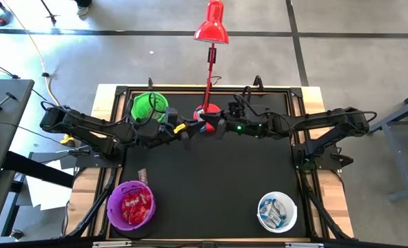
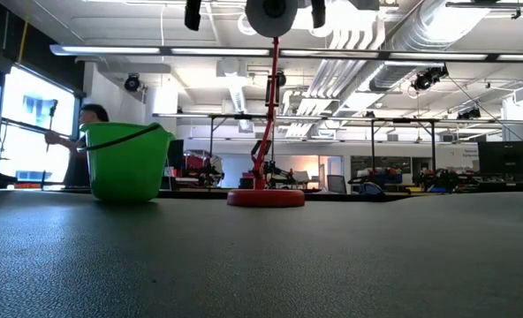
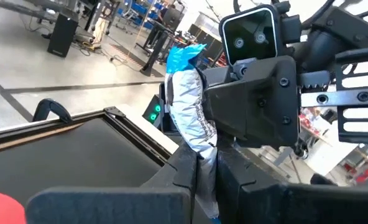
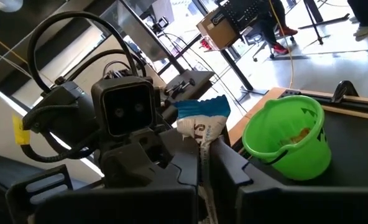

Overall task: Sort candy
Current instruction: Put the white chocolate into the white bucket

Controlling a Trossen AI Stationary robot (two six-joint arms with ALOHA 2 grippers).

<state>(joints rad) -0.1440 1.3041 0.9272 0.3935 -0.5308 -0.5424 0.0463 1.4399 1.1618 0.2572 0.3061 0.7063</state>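
One blue-and-white wrapped candy hangs in the air between my two grippers, above the black mat next to the red lamp base. My left gripper comes from the table's left, and my right gripper from the right. They meet nose to nose, both shut on this candy. The green bowl stands at the far left. A purple bowl with red candy sits near left, and a white bowl with blue-and-white candy near right. My left gripper pinches the candy's silver-white wrapper between its two fingers, which lie level and point toward the table's right. The candy sticks out past the fingertips, blue crimped end outermost, clear of the table. My right gripper pinches the same candy's white wrapper between its two fingers, level, coming from the table's right. The blue end stands out beyond the fingers. The rest of the candy runs down between the fingers.
The red desk lamp's pole and base stand just behind the grippers at the mat's far middle. The green bowl is left of it. Wide bare mat lies between the near bowls. A person shows beyond the table.
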